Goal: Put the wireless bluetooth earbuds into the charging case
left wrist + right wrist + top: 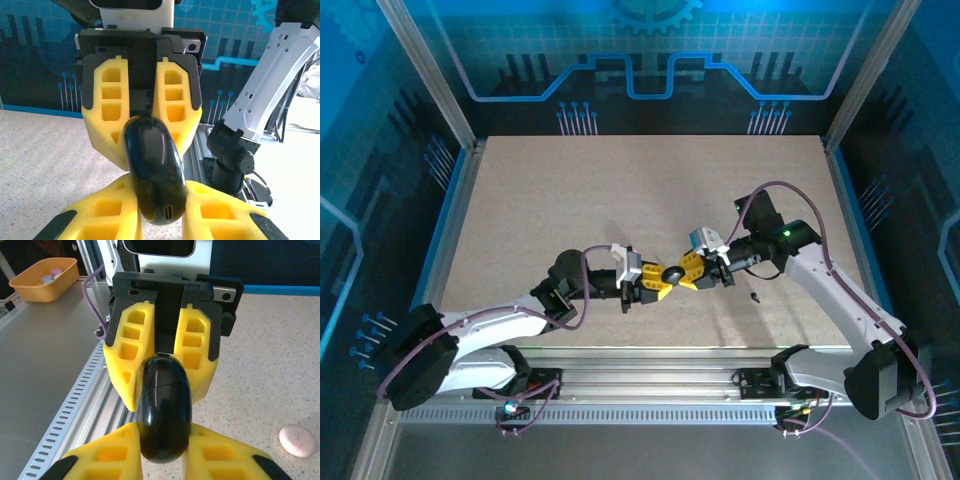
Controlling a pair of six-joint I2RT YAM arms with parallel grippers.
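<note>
Glossy smooth black plastic charging case, matt yellow plastic fingers, rough speckled tabletop

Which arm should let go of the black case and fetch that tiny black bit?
Likely right: the tiny black bit lies nearer the right gripper; the left gripper also grips the case.

Left hand, right hand both clamp black charging case, port showing.
</note>
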